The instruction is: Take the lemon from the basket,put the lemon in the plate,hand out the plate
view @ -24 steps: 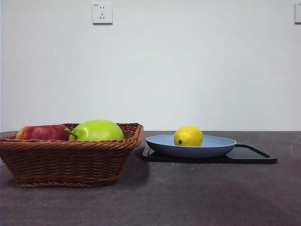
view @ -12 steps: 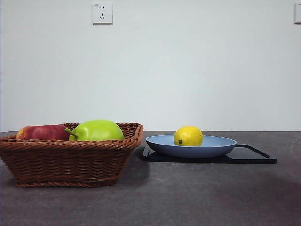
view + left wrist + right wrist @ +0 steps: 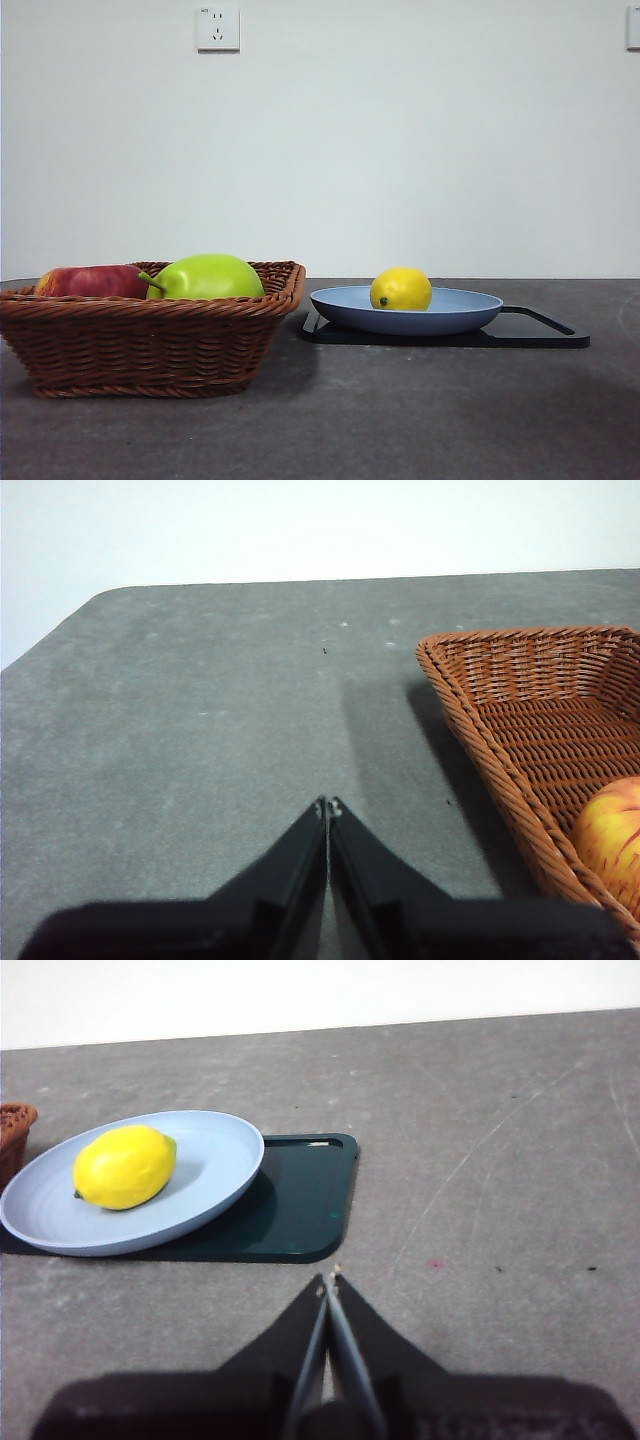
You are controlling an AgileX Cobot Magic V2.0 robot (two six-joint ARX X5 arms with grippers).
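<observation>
The yellow lemon (image 3: 401, 289) lies in the light blue plate (image 3: 465, 312), which rests on a flat black tray (image 3: 540, 332). The right wrist view shows the lemon (image 3: 124, 1166) on the plate (image 3: 215, 1175) too. The brown wicker basket (image 3: 140, 340) stands to the left of the plate. My right gripper (image 3: 328, 1284) is shut and empty, over the table a short way from the tray. My left gripper (image 3: 328, 806) is shut and empty, over bare table beside the basket (image 3: 520, 720). Neither arm shows in the front view.
A red apple (image 3: 90, 281) and a larger green stemmed fruit (image 3: 207, 277) lie in the basket. The apple also shows in the left wrist view (image 3: 612, 830). The dark grey table (image 3: 420, 410) runs to a white wall with a socket (image 3: 217, 28).
</observation>
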